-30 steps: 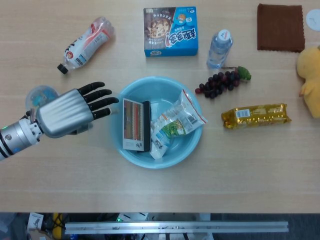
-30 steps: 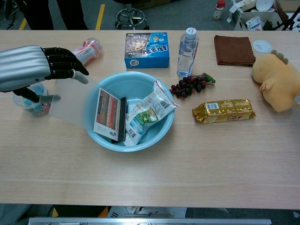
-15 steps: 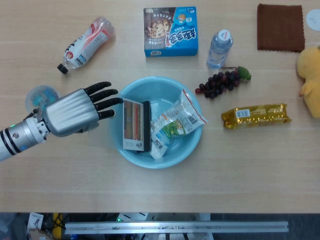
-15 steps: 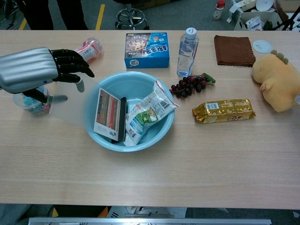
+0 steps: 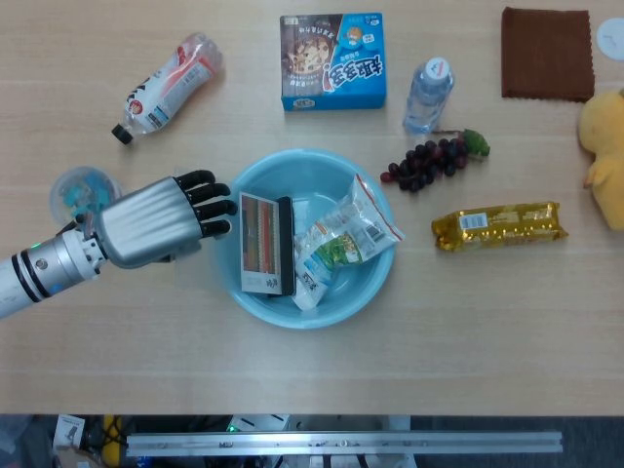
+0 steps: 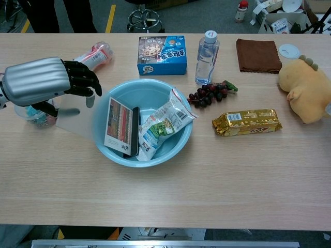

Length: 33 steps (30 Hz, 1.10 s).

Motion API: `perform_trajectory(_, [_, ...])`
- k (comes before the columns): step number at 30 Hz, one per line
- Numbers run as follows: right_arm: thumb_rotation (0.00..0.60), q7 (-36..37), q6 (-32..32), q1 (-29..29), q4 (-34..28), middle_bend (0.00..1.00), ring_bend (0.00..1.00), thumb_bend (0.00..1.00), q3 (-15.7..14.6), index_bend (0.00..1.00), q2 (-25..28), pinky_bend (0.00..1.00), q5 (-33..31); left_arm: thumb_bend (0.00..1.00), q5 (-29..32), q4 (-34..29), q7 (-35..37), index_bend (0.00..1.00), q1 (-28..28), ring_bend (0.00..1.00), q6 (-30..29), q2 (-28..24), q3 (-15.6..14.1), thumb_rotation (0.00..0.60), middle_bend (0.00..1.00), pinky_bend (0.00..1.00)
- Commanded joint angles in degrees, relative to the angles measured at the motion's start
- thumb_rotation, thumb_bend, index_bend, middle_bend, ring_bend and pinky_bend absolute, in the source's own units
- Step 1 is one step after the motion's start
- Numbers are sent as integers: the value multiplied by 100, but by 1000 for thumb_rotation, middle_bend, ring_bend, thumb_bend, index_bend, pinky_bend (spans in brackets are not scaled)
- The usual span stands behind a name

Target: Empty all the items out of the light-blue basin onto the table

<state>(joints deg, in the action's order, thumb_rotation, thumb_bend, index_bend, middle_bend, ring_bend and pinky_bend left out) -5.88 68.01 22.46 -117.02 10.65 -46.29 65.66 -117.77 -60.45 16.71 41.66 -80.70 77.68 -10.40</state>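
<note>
Nothing is emptied yet: a striped box (image 5: 265, 244) and a snack bag (image 5: 338, 244) remain inside the light-blue basin (image 5: 312, 312). The left hand (image 5: 161, 219), empty with fingers loosely curled, is held beside the basin's rim.

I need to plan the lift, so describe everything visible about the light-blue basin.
The light-blue basin is a round, shallow bowl that looks like smooth plastic, upright on the wooden table near its middle. Inside, a flat box with a red-striped face leans against the left wall, a dark slim item stands beside it, and a clear snack bag rests on the right, its top over the rim. The left hand hovers at the left rim; contact cannot be told.
</note>
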Motion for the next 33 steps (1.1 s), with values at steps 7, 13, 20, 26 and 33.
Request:
perform_trajectory(7, [600,16,25,-34,-18,300,295,295,14,118,11,514,20,309,75,14,76,610,-3,409,-97,75,-30,600,501,387])
perform_trajectory(13, [600,19,41,-60,-28,300,295,296,21,118,25,514,27,309,108,47,120,642,18,480,-99,104,-67,600,578,488])
perform_trajectory(20, [600,18,37,-65,-23,300,296,295,37,118,11,514,13,309,156,30,163,676,17,522,-200,120,-61,600,628,534])
perform_trajectory(26, [600,15,27,-62,-13,300,296,296,53,118,-1,514,-6,309,216,-38,212,700,21,524,-231,93,-56,600,640,534])
perform_trajectory(33, [600,32,34,-64,0,300,296,296,74,118,-17,514,-8,309,350,-309,290,755,30,542,-292,-82,19,600,670,535])
